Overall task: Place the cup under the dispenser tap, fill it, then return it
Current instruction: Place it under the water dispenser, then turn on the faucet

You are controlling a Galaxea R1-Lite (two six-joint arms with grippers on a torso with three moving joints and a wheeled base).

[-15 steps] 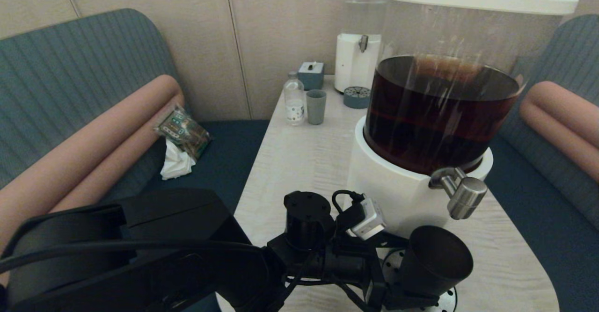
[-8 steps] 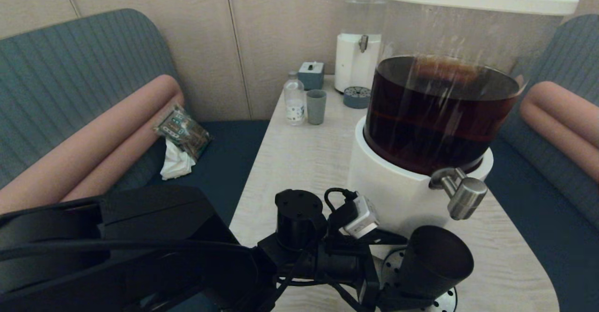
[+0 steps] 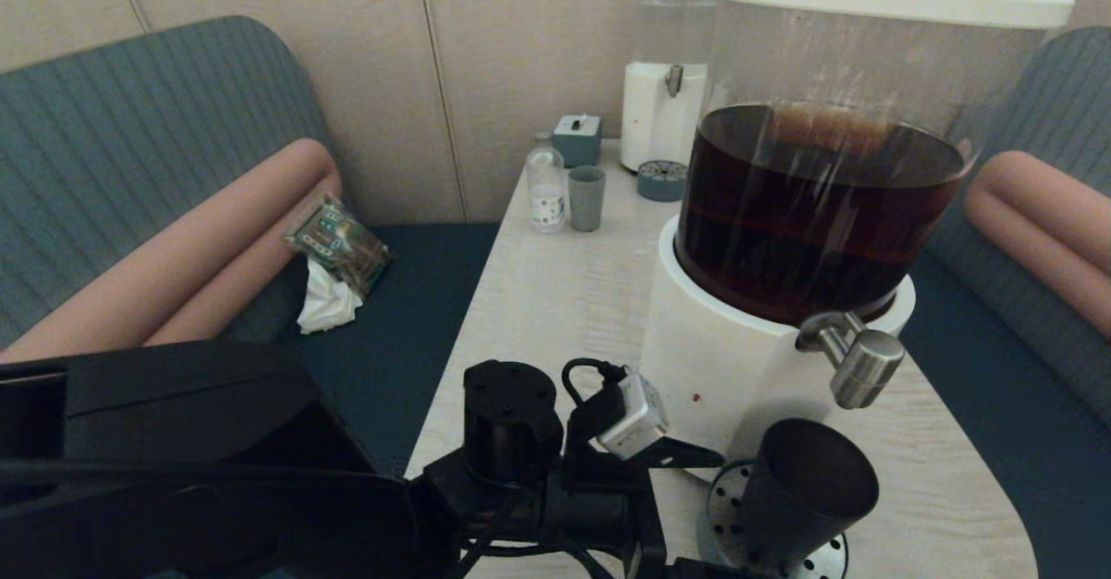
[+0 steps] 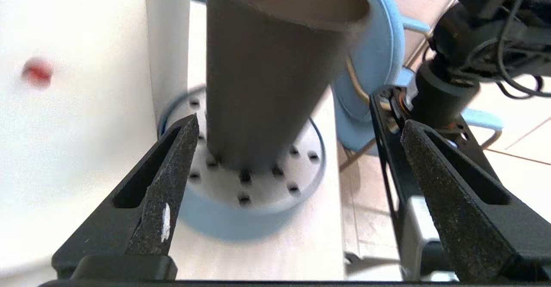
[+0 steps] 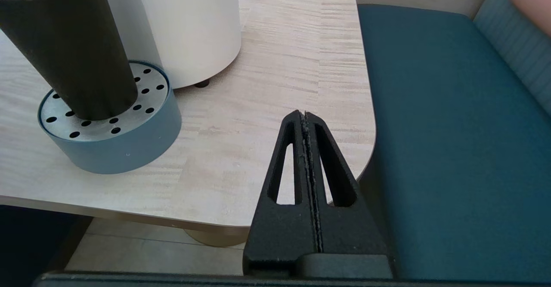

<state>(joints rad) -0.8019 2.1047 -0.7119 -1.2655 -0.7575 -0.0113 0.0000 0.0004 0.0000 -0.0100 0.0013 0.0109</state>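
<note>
The dark brown-black cup [image 3: 807,496] stands upright on the round perforated drip tray [image 3: 719,499], directly below the brushed-steel dispenser tap [image 3: 855,364] of the big dispenser [image 3: 720,362] holding dark liquid. My left gripper [image 4: 299,121] is open, and its fingers flank the cup [image 4: 267,72] low down without touching it. The left finger [image 4: 172,183] sits beside the tray [image 4: 224,226]. My right gripper [image 5: 304,114] is shut and empty, low by the table's near right corner, with the cup [image 5: 73,50] and tray [image 5: 129,149] off to its side.
At the table's far end stand a smaller clear-liquid dispenser [image 3: 664,84], its drip tray [image 3: 661,180], a pale grey-green tumbler [image 3: 587,198], a bottle [image 3: 546,184] and a small box [image 3: 576,139]. Blue benches flank the table; a snack packet [image 3: 338,245] lies on the left one.
My left arm has drawn back to the left, away from the cup. The cup stays standing on the drip tray under the tap.
</note>
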